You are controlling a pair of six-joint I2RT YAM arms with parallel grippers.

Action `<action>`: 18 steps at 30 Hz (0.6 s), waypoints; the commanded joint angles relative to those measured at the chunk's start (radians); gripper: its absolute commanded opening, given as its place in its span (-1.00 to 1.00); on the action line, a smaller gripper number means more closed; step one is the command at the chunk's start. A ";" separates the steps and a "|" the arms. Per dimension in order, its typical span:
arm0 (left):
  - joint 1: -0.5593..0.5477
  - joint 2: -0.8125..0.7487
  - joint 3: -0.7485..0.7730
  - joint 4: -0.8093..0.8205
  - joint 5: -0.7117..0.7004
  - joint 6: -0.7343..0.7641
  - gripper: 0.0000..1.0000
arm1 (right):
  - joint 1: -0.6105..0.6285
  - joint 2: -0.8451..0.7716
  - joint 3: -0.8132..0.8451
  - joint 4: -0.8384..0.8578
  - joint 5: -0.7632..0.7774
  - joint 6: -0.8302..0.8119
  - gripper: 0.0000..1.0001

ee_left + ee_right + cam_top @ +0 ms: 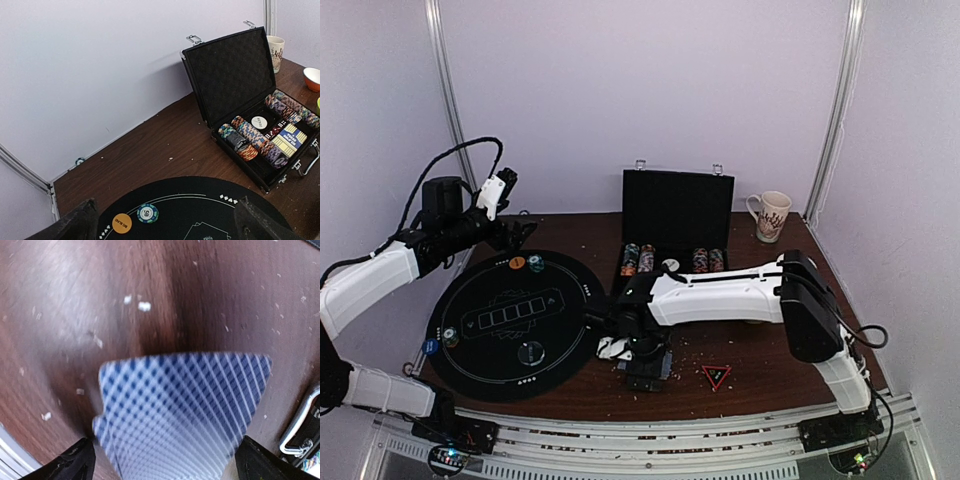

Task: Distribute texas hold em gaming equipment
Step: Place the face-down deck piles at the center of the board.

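A deck of blue-and-white chequered cards (185, 405) lies on the brown table between the wide-apart fingers of my right gripper (167, 462), which is open and low over it. From above, that right gripper (640, 352) sits over the deck (650, 368), just right of the round black mat (480, 360). On the mat lie an orange button (121, 223), a teal "50" chip (148, 213), a blue chip (430, 346) and a clear disc (531, 351). My left gripper (510, 235) hangs open and empty above the mat's far edge.
An open black case (677, 205) with rows of chips (255, 140) stands at the back. A patterned mug (771, 215) is to its right, an orange bowl (312, 78) near it. A red triangle (716, 376) lies by the deck. Walls close in on three sides.
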 commanded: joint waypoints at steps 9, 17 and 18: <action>-0.093 0.021 -0.005 -0.105 0.069 -0.467 0.52 | -0.048 -0.366 -0.399 0.375 -0.105 -0.043 1.00; -0.338 0.145 -0.085 -0.102 0.194 -0.692 0.47 | -0.110 -0.478 -0.597 0.591 -0.227 -0.055 1.00; -0.354 0.163 -0.098 -0.101 0.207 -0.705 0.50 | -0.114 -0.479 -0.615 0.614 -0.229 -0.055 1.00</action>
